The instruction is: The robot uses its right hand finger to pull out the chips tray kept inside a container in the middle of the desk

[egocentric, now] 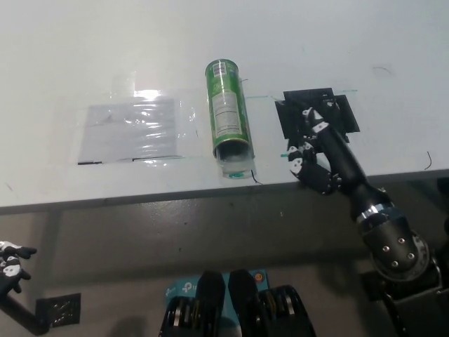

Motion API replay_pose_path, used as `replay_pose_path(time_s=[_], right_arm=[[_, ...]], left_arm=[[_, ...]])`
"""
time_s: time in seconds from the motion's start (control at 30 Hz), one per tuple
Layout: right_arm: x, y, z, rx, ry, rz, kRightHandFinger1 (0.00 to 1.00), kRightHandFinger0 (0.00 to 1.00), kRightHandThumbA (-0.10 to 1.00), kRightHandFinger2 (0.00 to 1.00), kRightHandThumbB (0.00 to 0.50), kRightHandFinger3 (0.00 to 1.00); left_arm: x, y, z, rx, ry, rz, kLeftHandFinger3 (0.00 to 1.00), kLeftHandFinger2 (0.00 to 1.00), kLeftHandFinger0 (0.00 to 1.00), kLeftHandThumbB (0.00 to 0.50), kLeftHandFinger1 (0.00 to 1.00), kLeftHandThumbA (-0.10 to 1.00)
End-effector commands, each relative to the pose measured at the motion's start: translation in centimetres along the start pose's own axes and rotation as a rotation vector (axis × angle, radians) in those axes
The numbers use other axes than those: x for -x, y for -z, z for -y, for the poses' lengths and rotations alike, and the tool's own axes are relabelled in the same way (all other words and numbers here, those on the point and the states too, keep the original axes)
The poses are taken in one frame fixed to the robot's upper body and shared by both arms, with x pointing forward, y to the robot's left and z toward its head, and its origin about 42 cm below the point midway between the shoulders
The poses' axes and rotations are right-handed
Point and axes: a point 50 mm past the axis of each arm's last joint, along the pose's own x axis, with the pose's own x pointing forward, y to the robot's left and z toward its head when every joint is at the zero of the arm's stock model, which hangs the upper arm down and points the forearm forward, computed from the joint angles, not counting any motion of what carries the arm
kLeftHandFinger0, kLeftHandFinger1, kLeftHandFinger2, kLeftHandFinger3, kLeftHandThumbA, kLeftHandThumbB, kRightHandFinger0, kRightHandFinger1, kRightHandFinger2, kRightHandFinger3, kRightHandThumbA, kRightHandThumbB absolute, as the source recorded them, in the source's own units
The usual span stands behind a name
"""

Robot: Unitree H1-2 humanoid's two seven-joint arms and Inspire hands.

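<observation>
Container: a green cylindrical chips can [228,109] is laid on its side on the white desk [351,42], near the middle.
Long axis: it is aligned front to back; the open mouth is pointed toward the front desk edge, the closed end away from it.
Tray: a clear plastic tray end [236,168] is seen protruding slightly from the mouth, close to the edge.
Right hand: the black right hand [316,151] is held above the desk edge, right of the can and apart from it, over a black square mat [298,112]; nothing is grasped and the fingers are partly curled.
Left hand: the white left hand [10,263] is rested at lower left below the desk; its grip cannot be told.
Other: a clear plastic sheet [130,130] is laid flat left of the can.
</observation>
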Motion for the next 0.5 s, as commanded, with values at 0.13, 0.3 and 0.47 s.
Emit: replay_pose_path(time_s=[0.13, 0.3, 0.47], right_arm=[[-2.2, -1.5, -1.1, 0.062, -0.071, 0.152, 0.0, 0.0, -0.1, 0.83, 0.242, 0.93], [-2.6, -0.9, -2.4, 0.098, -0.135, 0.159, 0.0, 0.0, -0.1, 0.82, 0.241, 0.91], [-3.0, -0.2, -3.7, 0.142, -0.187, 0.13, 0.0, 0.0, -0.1, 0.74, 0.23, 0.87]], left_arm=[[-0.2, -1.9, -1.0, -0.041, 0.006, 0.048, 0.78, 0.57, 0.29, 0.0, 0.36, -0.1], [-0.3, -2.4, -1.2, -0.056, 0.01, 0.055, 0.78, 0.58, 0.32, 0.0, 0.38, -0.1], [-0.4, -2.6, -1.3, -0.064, 0.011, 0.064, 0.78, 0.56, 0.3, 0.0, 0.37, -0.1]])
